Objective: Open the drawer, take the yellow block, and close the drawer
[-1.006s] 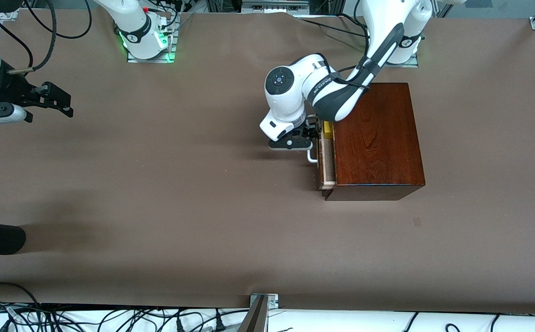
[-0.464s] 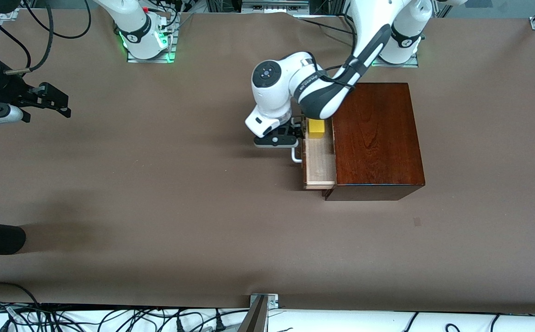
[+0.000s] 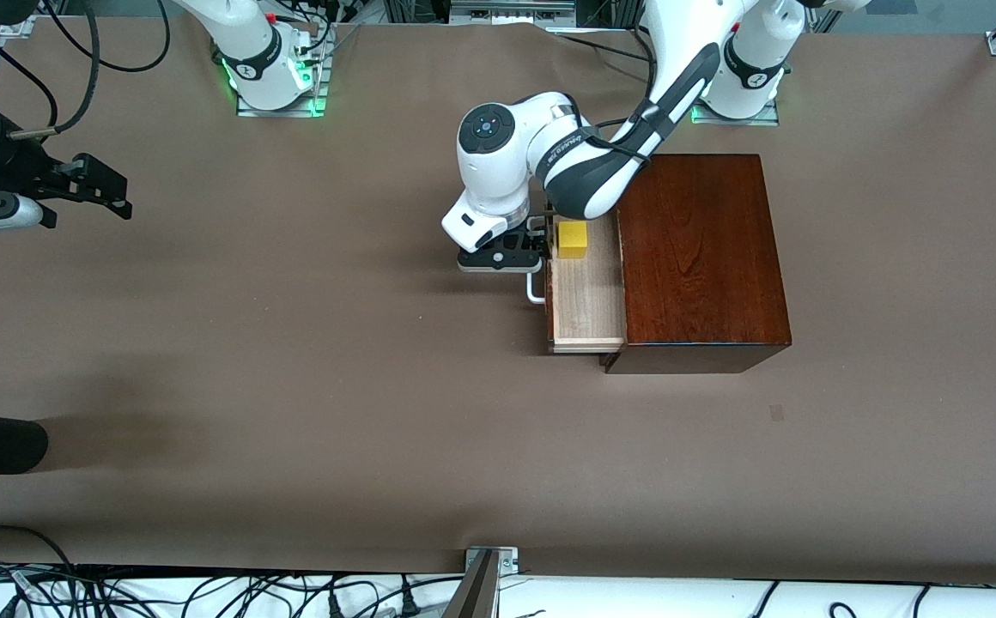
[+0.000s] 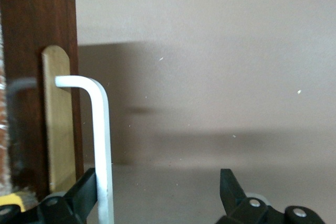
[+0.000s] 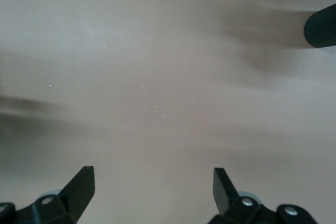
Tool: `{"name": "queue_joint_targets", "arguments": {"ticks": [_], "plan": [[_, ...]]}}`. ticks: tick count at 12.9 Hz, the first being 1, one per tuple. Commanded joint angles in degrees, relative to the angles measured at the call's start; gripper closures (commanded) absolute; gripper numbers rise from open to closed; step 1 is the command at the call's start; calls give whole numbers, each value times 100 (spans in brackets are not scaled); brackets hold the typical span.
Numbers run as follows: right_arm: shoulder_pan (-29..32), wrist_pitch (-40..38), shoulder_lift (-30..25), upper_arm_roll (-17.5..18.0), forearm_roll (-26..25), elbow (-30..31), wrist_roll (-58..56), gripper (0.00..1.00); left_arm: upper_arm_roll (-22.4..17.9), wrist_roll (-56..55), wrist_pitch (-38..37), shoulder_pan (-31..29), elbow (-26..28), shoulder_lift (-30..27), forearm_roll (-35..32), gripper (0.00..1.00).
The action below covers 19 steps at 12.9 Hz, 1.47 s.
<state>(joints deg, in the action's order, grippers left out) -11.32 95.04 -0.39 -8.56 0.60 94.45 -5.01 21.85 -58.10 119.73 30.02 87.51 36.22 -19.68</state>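
The drawer (image 3: 586, 296) stands partly out of the dark wooden box (image 3: 700, 257), its pale floor showing, and the yellow block (image 3: 573, 239) sits inside it near the middle of its width, a little toward the side farther from the front camera, close against the drawer's dark front. The left claw (image 3: 531, 251) is at the white handle (image 3: 535, 288); in the left wrist view its fingers are spread wide, one finger (image 4: 84, 190) lying against the bar (image 4: 100, 140) on the drawer side and the other well clear of it — so the bar appears hooked by that one finger, not pinched. The step in hand looks like the last of the pull. To do it well, the pull should run straight along the drawer's slide, toward the right arm's end of the tabletop, with no sideways drift that could skew the tray or shift the box. It should end once there is room to come down on the block from above. The hooking finger should sit square on the bar, so that it cannot slip off its end. A jerky stop could send the loose block sliding. The right claw (image 5: 152, 192) hangs open and empty over bare tabletop (image 3: 292, 386) near the right arm's end — that arm waits.
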Motion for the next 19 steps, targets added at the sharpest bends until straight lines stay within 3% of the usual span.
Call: {"name": "queue_joint_targets", "arguments": {"ticks": [1, 4, 6, 9, 13, 17, 19], "plan": [[51, 32, 56, 12, 55, -85, -26, 0, 38, 44, -588, -14, -478, -141, 201, 0], [7, 41, 170, 30, 116, -103, 44, 0, 56, 699, -2037, -66, -1252, -317, 280, 0], [-107, 59, 275, 152, 125, -111, 0, 0, 47, 1709, -2742, -617, -1447, -676, 665, 0], [-387, 67, 320, 240, 203, -103, -18, 0, 38, 2836, -3332, -1584, -1447, -1221, 904, 0], [-1388, 129, 873, 459, 554, -146, -683, 0, -14, 3652, -3561, -2727, -1430, -1609, 1228, 0], [-2951, 1268, 1697, 636, 556, -356, -791, 0, -1356, 5463, -3335, -2756, -659, -2399, 1783, 0], [-3725, 1605, 2556, 654, 346, -1205, -852, 0, -1701, 6080, -2600, -2835, 95, -2854, 1784, 0]]}}
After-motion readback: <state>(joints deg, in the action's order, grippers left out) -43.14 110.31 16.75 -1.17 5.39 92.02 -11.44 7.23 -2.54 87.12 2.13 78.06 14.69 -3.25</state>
